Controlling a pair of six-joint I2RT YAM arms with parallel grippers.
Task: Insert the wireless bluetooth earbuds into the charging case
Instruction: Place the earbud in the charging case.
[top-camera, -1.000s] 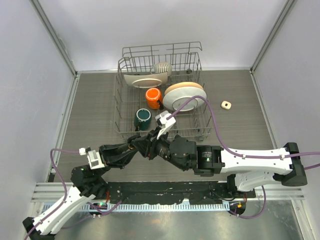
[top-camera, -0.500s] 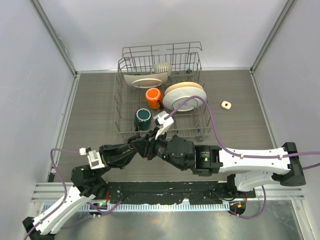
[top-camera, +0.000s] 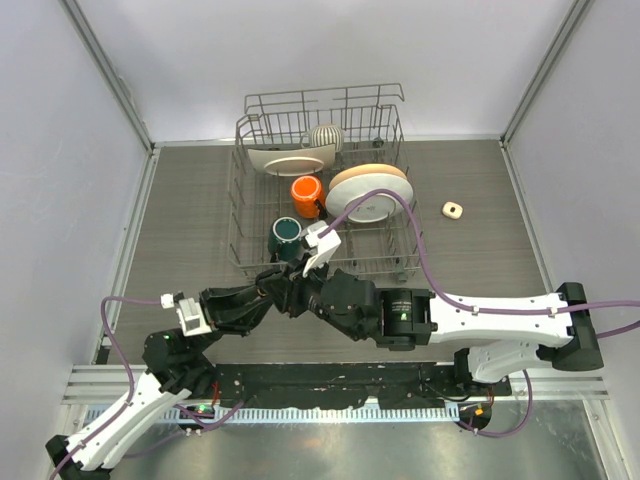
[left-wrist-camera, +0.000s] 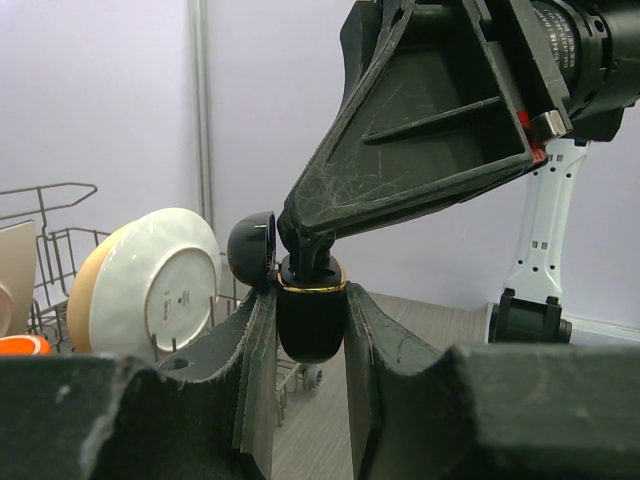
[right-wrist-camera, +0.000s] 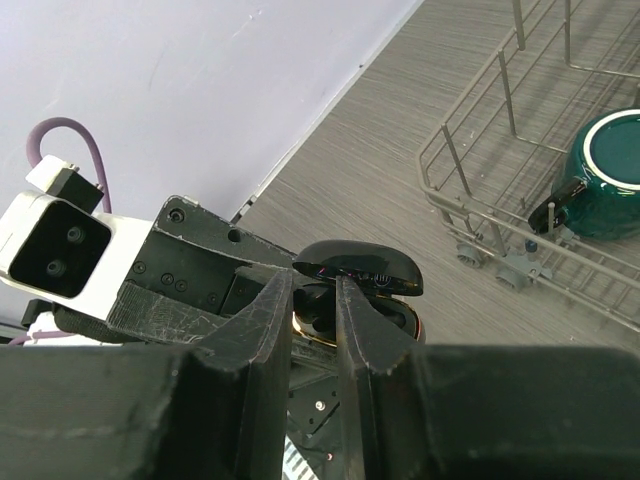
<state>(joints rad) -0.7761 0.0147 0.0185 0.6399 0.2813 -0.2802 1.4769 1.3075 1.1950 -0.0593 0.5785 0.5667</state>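
My left gripper (left-wrist-camera: 308, 300) is shut on a black charging case (left-wrist-camera: 310, 325) with a gold rim and holds it upright above the table. The case's lid (left-wrist-camera: 250, 250) is open to the left. My right gripper (right-wrist-camera: 313, 290) comes in nearly level from the right, its fingers (left-wrist-camera: 318, 238) meeting the case's mouth. It is shut on a small black earbud (right-wrist-camera: 318, 302) that sits at the case's opening under the lid (right-wrist-camera: 360, 268). In the top view the two grippers (top-camera: 280, 293) meet in front of the rack, and the case is hidden there. The other earbuds are not visible.
A wire dish rack (top-camera: 240, 215) stands just behind the grippers. It holds plates (top-camera: 368, 192), an orange mug (top-camera: 307, 195) and a teal mug (top-camera: 287, 236). A small cream-white object (top-camera: 453, 209) lies on the table at the right.
Both grippers have stayed almost in place, still joined at the case. The right arm has stretched a little farther left.
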